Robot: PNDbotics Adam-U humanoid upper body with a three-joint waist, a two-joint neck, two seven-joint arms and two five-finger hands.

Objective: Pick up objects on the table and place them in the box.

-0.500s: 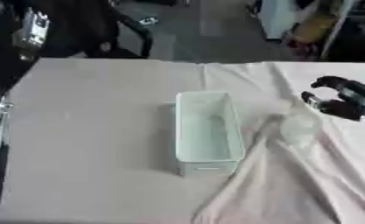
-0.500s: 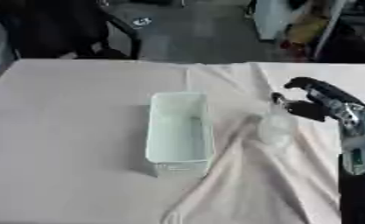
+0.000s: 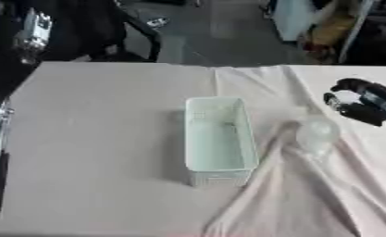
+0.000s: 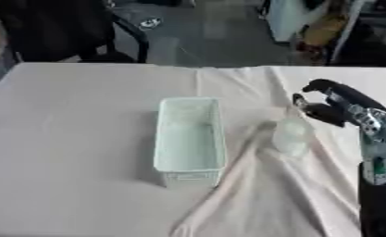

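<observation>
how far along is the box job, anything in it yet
Nothing looks done: the pale green box appears empty. The right hand, fingers curled and holding nothing, hovers just right of the clear object, which lies on the wrinkled cloth. Grasping it and placing it in the box remain.

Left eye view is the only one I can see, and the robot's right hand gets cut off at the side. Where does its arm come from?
Observer: In the right eye view the right hand shows whole, and its silver forearm rises from the lower right corner.
Operator: Is the arm on top of the see-through thing?
Observer: No. The forearm stands to the right of the clear object, with cloth showing between them.
Operator: Is there anything on the arm?
Observer: A small green patch low on the forearm.
</observation>
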